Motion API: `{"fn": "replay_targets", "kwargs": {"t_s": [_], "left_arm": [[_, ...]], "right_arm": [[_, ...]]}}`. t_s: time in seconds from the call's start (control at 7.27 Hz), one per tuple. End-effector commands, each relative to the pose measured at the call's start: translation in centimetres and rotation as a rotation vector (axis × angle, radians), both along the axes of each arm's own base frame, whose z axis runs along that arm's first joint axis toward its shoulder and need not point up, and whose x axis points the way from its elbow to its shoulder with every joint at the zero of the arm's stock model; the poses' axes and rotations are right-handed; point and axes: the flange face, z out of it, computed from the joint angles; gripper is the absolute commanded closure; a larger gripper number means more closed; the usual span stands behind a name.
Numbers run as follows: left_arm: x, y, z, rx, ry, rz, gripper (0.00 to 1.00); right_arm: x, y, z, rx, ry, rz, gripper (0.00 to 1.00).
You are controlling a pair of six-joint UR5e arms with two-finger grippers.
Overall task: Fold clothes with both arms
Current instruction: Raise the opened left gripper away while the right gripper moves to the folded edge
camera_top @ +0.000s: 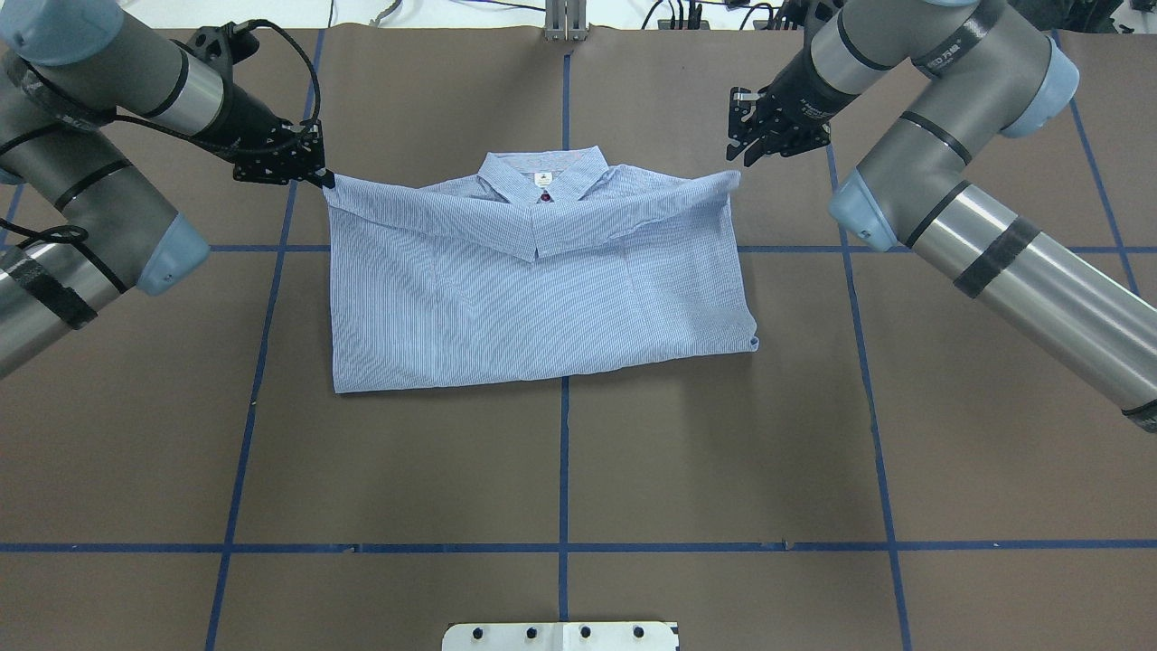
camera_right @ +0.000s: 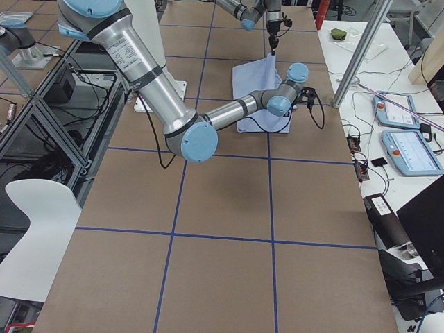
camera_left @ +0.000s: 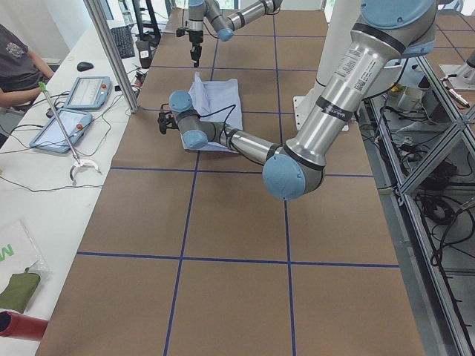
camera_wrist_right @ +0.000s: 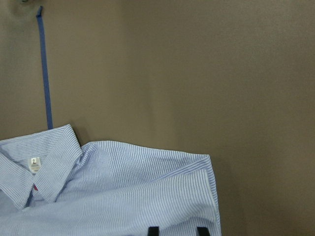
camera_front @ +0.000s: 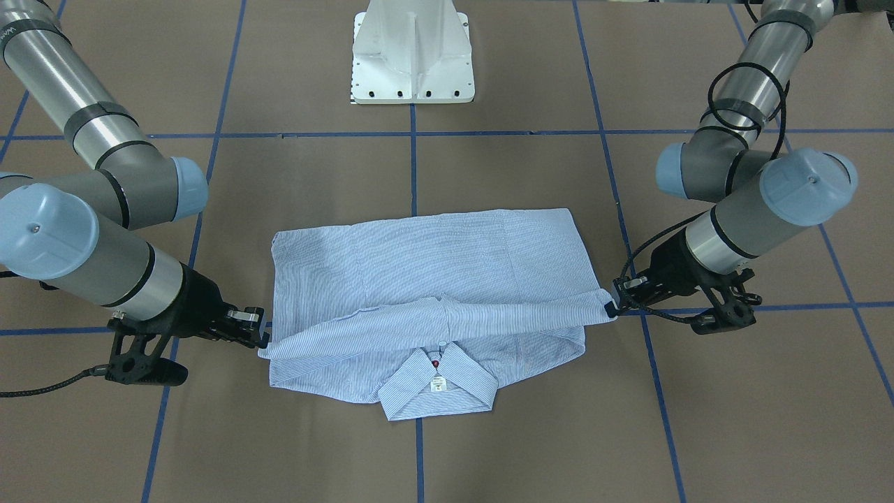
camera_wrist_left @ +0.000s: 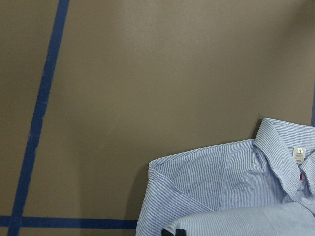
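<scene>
One shirt toward 12 o'clock, two arms, the left arm at 10 o'clock and the right arm at 2 o'clock, and one white pedestal base at 6 o'clock

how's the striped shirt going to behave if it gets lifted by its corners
Probably floppy: the shirt lies in soft, creased layers, and its folded-over band drapes unevenly between the left tool and right tool. Likely light, as the cloth looks thin. A push would probably bunch it rather than move it whole.
</scene>
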Motion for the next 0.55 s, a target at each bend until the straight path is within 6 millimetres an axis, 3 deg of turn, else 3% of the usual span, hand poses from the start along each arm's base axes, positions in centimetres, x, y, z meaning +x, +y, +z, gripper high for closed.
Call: {"fn": "replay_targets", "kwargs": {"t_s": [0.0,0.14,0.41], "left_arm": [[-0.2,-0.1,-0.3,0.001,-0.003,-0.017,0.01],[-0.1,-0.3,0.2,-0.011,-0.011,-0.025,0.01],[-0.3,-0.2,-0.4,-0.032,0.0,-0.043,0.01]], "right_arm": [[1.0,1.4,1.8,-0.003,0.004,0.001,0.0],[0.5,4.8,2.4,0.0,-0.008,-0.024,0.0],[-1.8,9.0,4.6,-0.005,0.011,-0.07,0.0]]}}
